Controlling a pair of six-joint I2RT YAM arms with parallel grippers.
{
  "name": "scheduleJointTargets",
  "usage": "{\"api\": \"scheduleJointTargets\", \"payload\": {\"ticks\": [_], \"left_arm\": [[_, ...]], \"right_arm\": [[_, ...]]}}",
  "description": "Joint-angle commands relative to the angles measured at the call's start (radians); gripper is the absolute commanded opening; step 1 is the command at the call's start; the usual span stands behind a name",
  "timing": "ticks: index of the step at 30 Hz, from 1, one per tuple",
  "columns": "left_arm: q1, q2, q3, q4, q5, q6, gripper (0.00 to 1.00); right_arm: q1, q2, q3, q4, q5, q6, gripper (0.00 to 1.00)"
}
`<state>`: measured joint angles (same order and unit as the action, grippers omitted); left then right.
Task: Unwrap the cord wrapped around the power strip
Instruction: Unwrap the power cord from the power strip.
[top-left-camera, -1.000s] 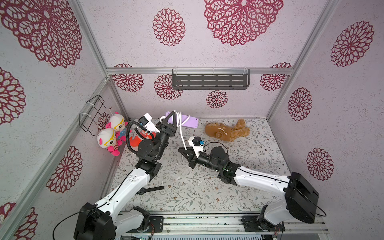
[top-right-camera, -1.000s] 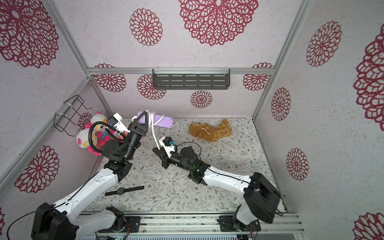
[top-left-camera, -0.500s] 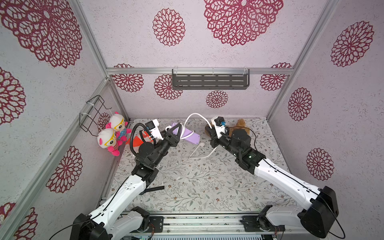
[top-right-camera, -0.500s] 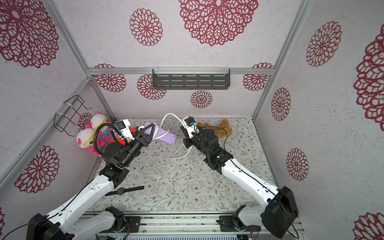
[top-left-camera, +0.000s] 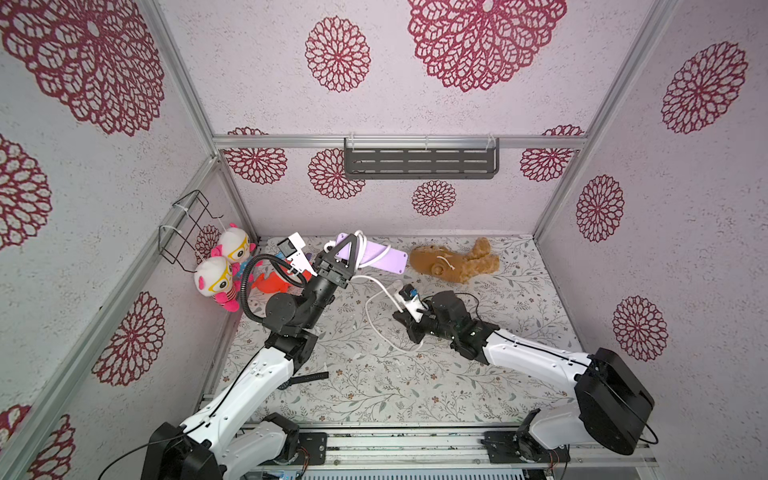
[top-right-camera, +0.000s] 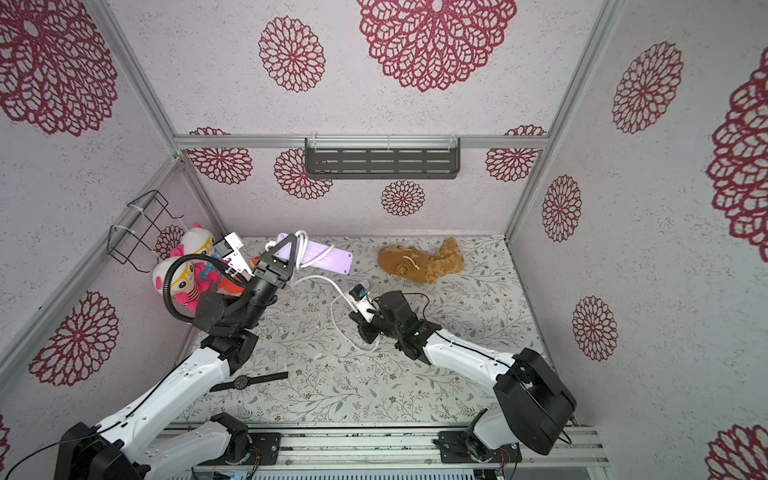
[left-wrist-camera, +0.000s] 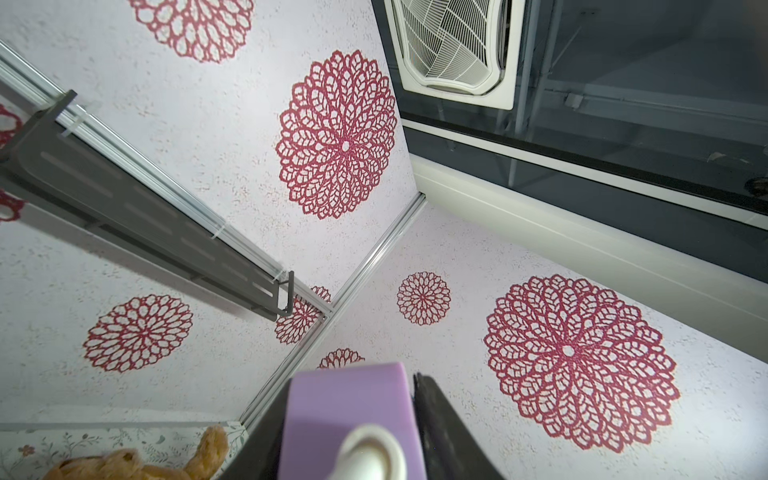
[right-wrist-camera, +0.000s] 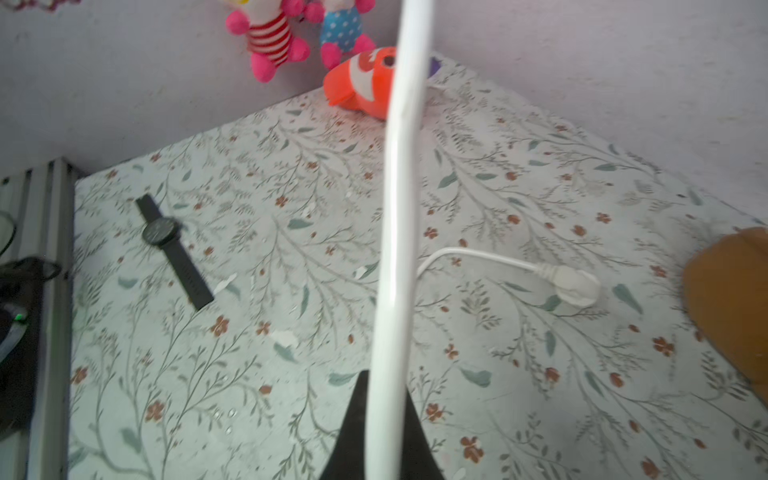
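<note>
The left gripper (top-left-camera: 348, 249) is clamped across one end of the small lavender plastic power strip (top-left-camera: 384, 261), holding it up off the floral-patterned table (top-left-camera: 415, 386) near the back wall. A couple of turns of the thin white cord (top-left-camera: 369, 309) are wrapped round it beside the fingers. The rest hangs in a loose loop to the right gripper (right-wrist-camera: 376, 399) (low over the table), whose black jaws are pinched together on it. The cord's white plug (right-wrist-camera: 575, 284) lies on the table near a brown plush toy (top-left-camera: 453, 262); a black wristwatch (top-right-camera: 245, 381) lies well apart.
</note>
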<state>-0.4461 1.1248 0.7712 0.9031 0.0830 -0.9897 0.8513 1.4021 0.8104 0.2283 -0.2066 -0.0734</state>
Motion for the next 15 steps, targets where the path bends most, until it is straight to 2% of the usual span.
{"api": "scheduleJointTargets", "payload": {"ticks": [1, 5, 9, 11, 15], "left_arm": [[0.02, 0.071, 0.04, 0.149, -0.099, -0.01, 0.0], [0.057, 0.155, 0.041, 0.155, -0.186, 0.033, 0.0], [0.085, 0.205, 0.03, 0.089, -0.237, 0.155, 0.0], [0.086, 0.208, 0.032, 0.021, -0.247, 0.219, 0.0], [0.082, 0.174, 0.053, -0.175, -0.213, 0.311, 0.0]], "right_arm": [[0.03, -0.093, -0.003, -0.028, -0.043, -0.106, 0.0], [0.048, -0.186, -0.033, -0.06, -0.082, -0.143, 0.0], [0.052, -0.32, -0.058, -0.092, -0.089, -0.197, 0.0], [0.049, -0.381, -0.052, -0.112, -0.03, -0.211, 0.0], [-0.005, -0.441, 0.008, -0.107, 0.209, -0.209, 0.0]]}}
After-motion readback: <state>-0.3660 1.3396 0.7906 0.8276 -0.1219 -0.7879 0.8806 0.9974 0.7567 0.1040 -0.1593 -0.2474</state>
